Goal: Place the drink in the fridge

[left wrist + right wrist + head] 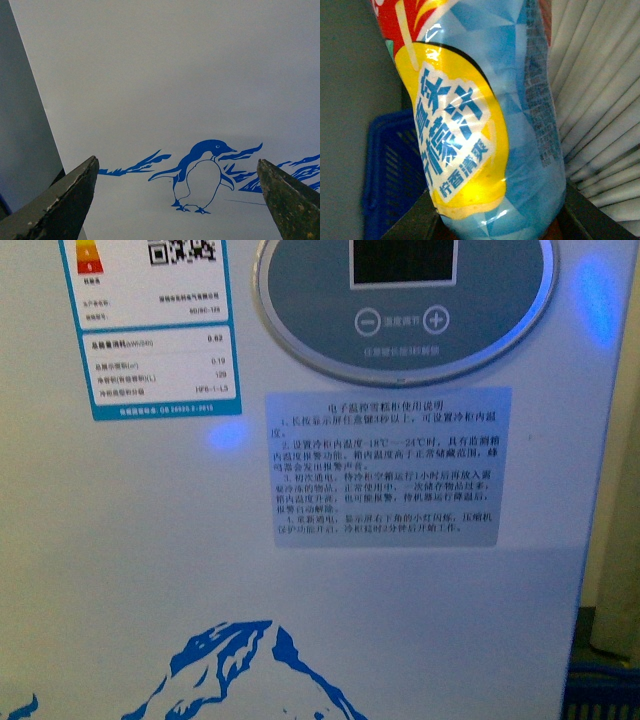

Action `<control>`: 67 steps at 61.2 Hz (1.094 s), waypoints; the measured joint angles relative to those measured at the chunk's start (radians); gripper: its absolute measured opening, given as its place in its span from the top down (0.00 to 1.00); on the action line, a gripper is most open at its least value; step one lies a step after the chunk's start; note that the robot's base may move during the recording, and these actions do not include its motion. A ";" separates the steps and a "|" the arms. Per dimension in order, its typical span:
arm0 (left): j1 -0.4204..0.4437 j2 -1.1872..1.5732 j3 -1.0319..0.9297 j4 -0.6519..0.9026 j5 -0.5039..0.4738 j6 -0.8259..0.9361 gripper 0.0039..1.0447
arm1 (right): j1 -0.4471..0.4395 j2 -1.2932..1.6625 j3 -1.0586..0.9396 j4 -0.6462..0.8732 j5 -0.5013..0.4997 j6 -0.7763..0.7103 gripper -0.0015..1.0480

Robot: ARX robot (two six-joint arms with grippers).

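Note:
The fridge fills the front view as a white wall with a round control panel, text stickers and a blue mountain graphic. Neither arm shows there. In the left wrist view my left gripper stands open and empty, its two dark fingertips wide apart, facing the fridge side with its blue penguin. In the right wrist view my right gripper is shut on the drink, a bottle with a light-blue, yellow and red label that fills the frame. Its cap is out of view.
A blue plastic mesh basket lies behind the drink, with a grey surface beside it and white pleated material on the other side. A blue crate corner shows low at the fridge's right edge.

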State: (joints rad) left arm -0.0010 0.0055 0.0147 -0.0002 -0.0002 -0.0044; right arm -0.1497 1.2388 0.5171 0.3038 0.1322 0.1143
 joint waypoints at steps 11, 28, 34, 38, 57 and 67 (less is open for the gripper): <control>0.000 0.000 0.000 0.000 0.000 0.000 0.08 | 0.071 -0.286 -0.060 -0.119 0.097 0.036 0.60; 0.000 0.000 0.000 0.000 0.000 0.000 0.08 | 0.325 -0.794 -0.148 -0.420 0.436 0.129 0.60; 0.000 0.000 0.000 0.000 0.000 0.000 0.08 | 0.431 -0.892 -0.169 -0.466 0.557 0.127 0.60; 0.000 0.000 0.000 0.000 0.000 0.000 0.08 | 0.484 -0.930 -0.173 -0.459 0.619 0.116 0.60; 0.000 0.000 0.000 0.000 0.000 0.000 0.08 | 0.500 -0.938 -0.201 -0.409 0.668 0.076 0.60; 0.000 0.000 0.000 0.000 0.000 0.000 0.08 | 0.500 -0.938 -0.206 -0.409 0.669 0.076 0.60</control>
State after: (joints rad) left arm -0.0010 0.0055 0.0147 -0.0002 -0.0002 -0.0044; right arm 0.3504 0.3004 0.3107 -0.1055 0.8009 0.1902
